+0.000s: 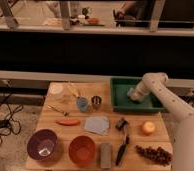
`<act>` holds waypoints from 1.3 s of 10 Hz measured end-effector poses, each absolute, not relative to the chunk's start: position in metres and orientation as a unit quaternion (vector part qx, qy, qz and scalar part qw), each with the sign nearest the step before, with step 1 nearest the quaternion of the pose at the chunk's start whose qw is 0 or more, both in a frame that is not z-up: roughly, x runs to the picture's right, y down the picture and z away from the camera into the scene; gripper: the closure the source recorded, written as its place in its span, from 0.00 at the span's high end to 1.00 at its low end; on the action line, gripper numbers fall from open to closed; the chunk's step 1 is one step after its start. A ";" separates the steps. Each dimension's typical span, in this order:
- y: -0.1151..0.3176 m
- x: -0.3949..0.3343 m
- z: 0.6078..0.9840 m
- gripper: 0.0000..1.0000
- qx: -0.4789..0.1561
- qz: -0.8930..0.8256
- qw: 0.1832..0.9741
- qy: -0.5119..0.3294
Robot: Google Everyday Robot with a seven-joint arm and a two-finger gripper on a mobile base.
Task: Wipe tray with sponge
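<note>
**Camera view (the only view).** The white robot arm reaches down from the right into the dark green rectangular plastic tray point(120, 100), which sits at the back right corner of the light wooden table point(160, 140). The gripper point(136, 92) is low over the middle of the tray floor. A small pale patch at its tip is most likely the small pale sponge point(131, 96), resting on or just above the tray floor. Whether the gripper is closed on the sponge or spread cannot be told.

Off the tray stand a small blue cup point(82, 104) and a small metal cup point(96, 102), just left of the tray's rim. Nearer the front lie a flat grey-blue cloth square point(97, 124), a round purple bowl point(42, 144) and a round orange bowl point(82, 149).

*Step in hand, as judged:* letting go of the sponge in the tray. To do it well:

- Keep the gripper steady and low so the sponge stays flat on the floor.
- Open the fingers wide enough to free the sponge.
- Lift clear of the raised rim, where the gripper could catch.
- Keep the tray from sliding towards the two cups.
</note>
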State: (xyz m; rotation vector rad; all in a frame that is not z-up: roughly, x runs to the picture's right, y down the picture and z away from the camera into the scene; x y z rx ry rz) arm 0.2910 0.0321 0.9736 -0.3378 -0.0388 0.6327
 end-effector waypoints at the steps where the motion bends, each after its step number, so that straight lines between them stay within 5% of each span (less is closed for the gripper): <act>1: 0.032 0.291 0.974 0.32 -0.165 0.310 0.936 -0.019; 6: 0.032 0.291 0.974 0.79 -0.165 0.310 0.936 -0.019; 13: 0.032 0.291 0.974 0.80 -0.165 0.310 0.936 -0.019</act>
